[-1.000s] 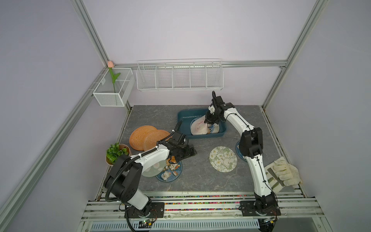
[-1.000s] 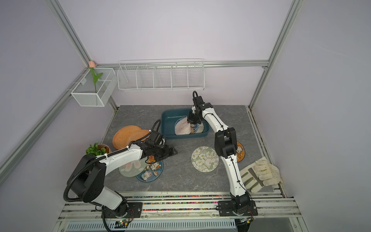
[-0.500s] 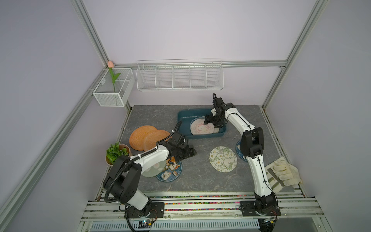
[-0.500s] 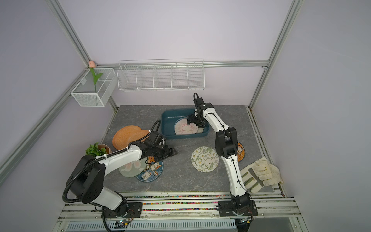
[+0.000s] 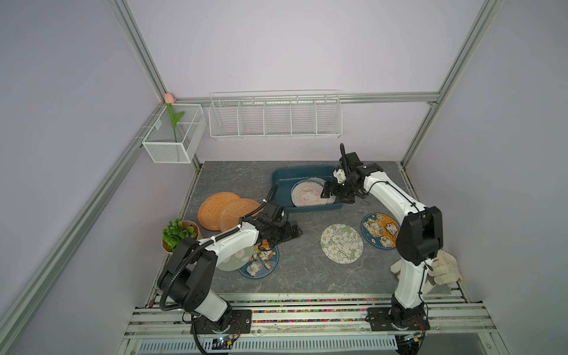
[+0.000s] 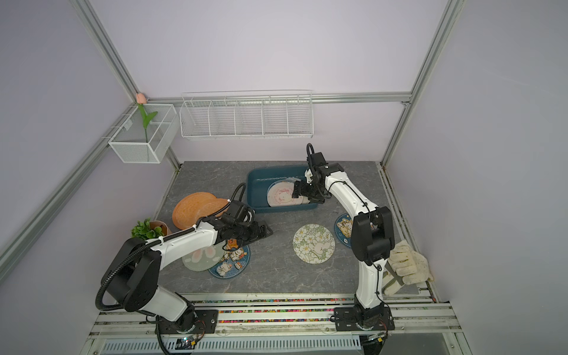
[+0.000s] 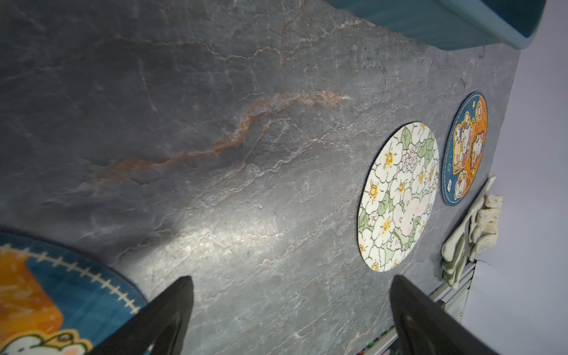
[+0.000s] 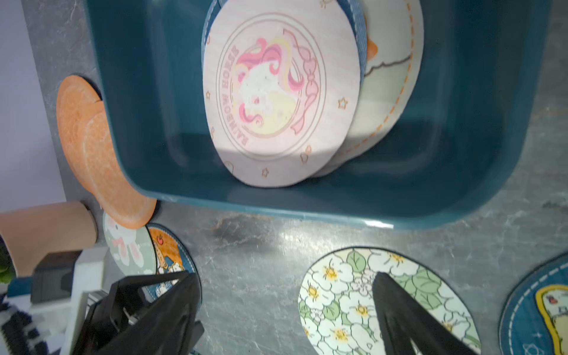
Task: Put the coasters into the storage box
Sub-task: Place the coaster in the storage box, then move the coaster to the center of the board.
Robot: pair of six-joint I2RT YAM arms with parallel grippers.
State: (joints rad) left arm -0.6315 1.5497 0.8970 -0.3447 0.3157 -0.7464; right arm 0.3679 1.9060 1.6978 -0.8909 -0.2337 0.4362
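Observation:
The teal storage box (image 5: 281, 190) (image 6: 256, 190) (image 8: 153, 107) sits at the back of the table. A pink unicorn coaster (image 5: 307, 195) (image 8: 279, 98) lies in it on top of a cream-and-green one (image 8: 387, 86). My right gripper (image 5: 337, 196) (image 8: 284, 276) hovers open and empty over the box's near right end. On the table lie two orange coasters (image 5: 221, 212), a floral one (image 5: 341, 243) (image 7: 399, 196), a blue one (image 5: 379, 232), and a pale green one (image 6: 199, 258) overlapping another blue one (image 5: 261, 264). My left gripper (image 5: 292, 235) (image 7: 292, 279) is open and empty, low over bare table beside that blue coaster.
A potted plant (image 5: 178, 236) stands at the left edge by the orange coasters. White work gloves (image 5: 442, 267) lie at the front right corner. Two white wire baskets (image 5: 275, 116) (image 5: 173, 135) hang on the back and left walls, above the table.
My right gripper has opened and let go of the pink coaster, which now lies in the box, and has drawn back toward the box's right end. The left arm has barely moved.

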